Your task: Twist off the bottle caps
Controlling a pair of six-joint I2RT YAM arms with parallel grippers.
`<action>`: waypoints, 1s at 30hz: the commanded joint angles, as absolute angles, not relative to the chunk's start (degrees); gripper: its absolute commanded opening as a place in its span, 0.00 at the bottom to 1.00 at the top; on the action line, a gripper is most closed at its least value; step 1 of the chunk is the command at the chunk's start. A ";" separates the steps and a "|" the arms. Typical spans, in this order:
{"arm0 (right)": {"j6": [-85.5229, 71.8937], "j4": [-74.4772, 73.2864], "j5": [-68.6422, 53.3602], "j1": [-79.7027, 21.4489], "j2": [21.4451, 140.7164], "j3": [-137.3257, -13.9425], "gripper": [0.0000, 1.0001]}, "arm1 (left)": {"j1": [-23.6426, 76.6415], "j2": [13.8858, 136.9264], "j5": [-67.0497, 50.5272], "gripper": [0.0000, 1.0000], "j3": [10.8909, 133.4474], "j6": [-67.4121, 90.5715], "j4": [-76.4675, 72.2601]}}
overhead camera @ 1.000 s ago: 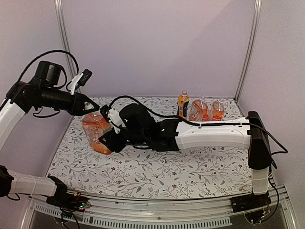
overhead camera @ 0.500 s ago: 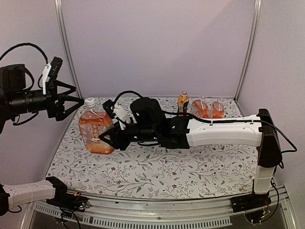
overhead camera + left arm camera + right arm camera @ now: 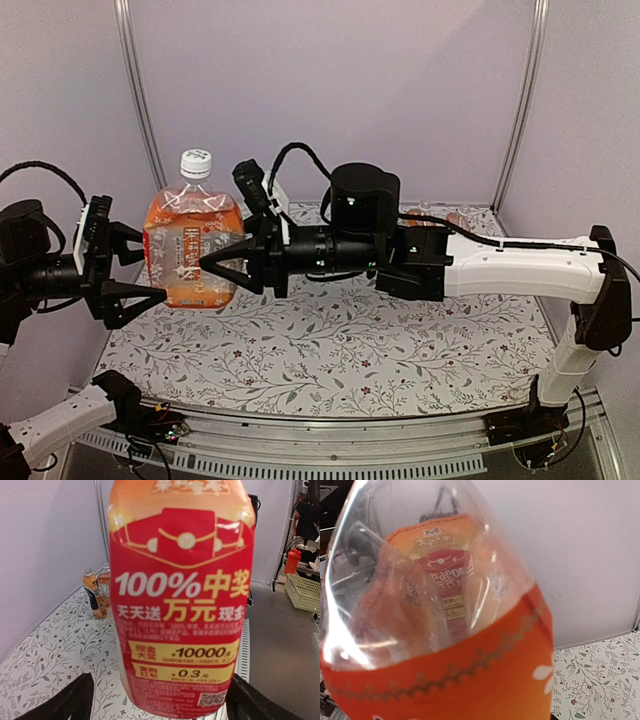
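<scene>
A large bottle (image 3: 188, 250) of orange drink with a red label hangs upright above the table's left side, its white cap (image 3: 196, 163) on top. My right gripper (image 3: 212, 263) is shut on the bottle's body from the right. My left gripper (image 3: 152, 270) stands open at the bottle's left side, one finger on each side of its lower part. In the left wrist view the red label (image 3: 180, 615) fills the middle, and the two fingers (image 3: 70, 700) stand wide at the bottom corners. The bottle (image 3: 445, 645) fills the right wrist view and hides that gripper's fingers.
More orange-drink bottles stand at the table's far right corner, mostly hidden behind the right arm (image 3: 455, 215). One dark-labelled bottle (image 3: 94, 595) shows in the left wrist view. The floral table cover (image 3: 330, 350) lies below. A green basket (image 3: 305, 590) sits off the table.
The right arm raised the bottle from a tilt near the table to upright in the air. The left gripper let go of the cap, opened, and moved beside the bottle's body.
</scene>
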State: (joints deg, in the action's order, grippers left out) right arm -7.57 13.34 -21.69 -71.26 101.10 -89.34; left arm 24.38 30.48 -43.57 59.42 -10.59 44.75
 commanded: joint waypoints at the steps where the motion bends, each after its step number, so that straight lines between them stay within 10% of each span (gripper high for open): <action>1: -6.08 14.26 -22.79 -71.90 101.37 -90.87 0.35 | 24.85 33.04 -48.18 0.90 60.58 -9.14 41.93; 14: -5.75 12.26 -20.57 -72.07 103.80 -93.45 0.36 | 26.48 33.54 -51.67 0.49 58.04 -3.43 34.32; 20: -5.76 10.79 -17.06 -72.07 101.68 -91.22 0.65 | 26.72 33.55 -49.55 0.33 58.01 -3.18 34.82; 30: -11.96 -12.43 7.40 -72.04 90.92 -91.67 0.78 | 27.71 34.76 -8.32 0.29 56.72 -35.24 39.61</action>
